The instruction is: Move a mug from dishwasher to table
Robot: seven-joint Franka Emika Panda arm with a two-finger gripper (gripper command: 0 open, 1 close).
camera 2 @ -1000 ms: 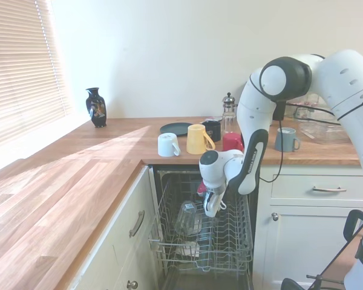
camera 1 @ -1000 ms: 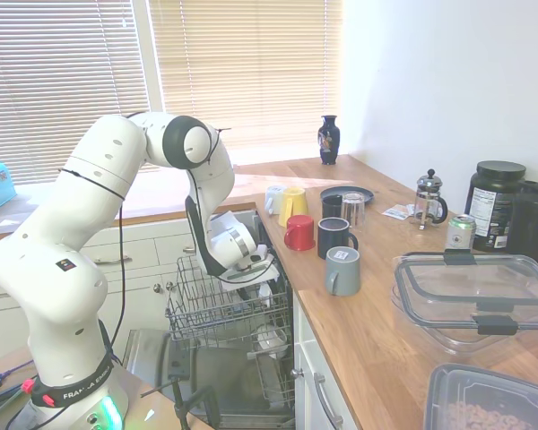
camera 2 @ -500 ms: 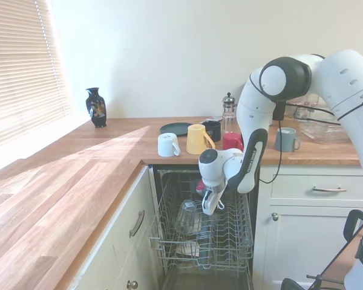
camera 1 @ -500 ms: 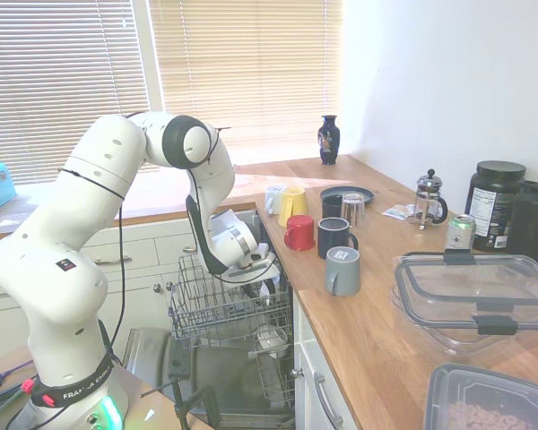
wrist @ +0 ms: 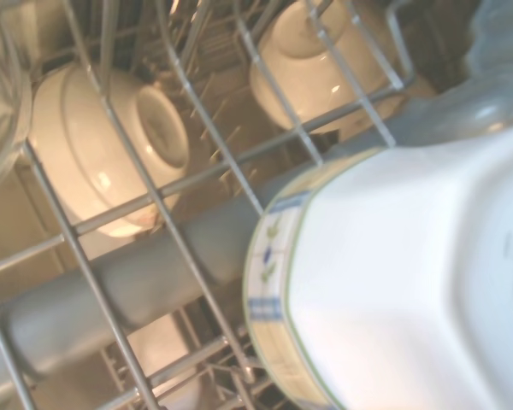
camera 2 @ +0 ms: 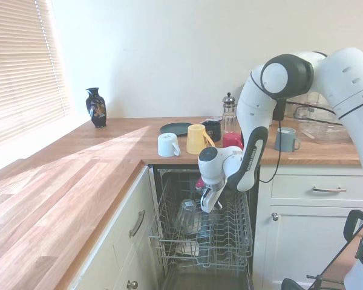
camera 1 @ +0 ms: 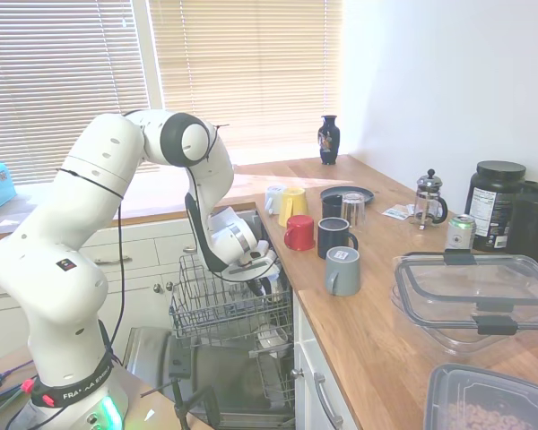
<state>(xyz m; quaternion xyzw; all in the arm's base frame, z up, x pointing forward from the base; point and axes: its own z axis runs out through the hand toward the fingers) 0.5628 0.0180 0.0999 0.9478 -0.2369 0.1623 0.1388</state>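
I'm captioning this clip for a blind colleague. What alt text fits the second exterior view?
A white robot arm's gripper hangs over the wire rack of an open dishwasher. Above it, white, yellow and red mugs stand on a wooden countertop beside a dark vase.

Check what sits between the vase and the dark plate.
Nothing: bare table lies between the vase and the plate, clearest in the second exterior view.

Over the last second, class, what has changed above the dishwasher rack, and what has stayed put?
The gripper has risen slightly above the dishwasher rack, carrying a white object that the exterior views show only in part. The mugs on the table have not moved.
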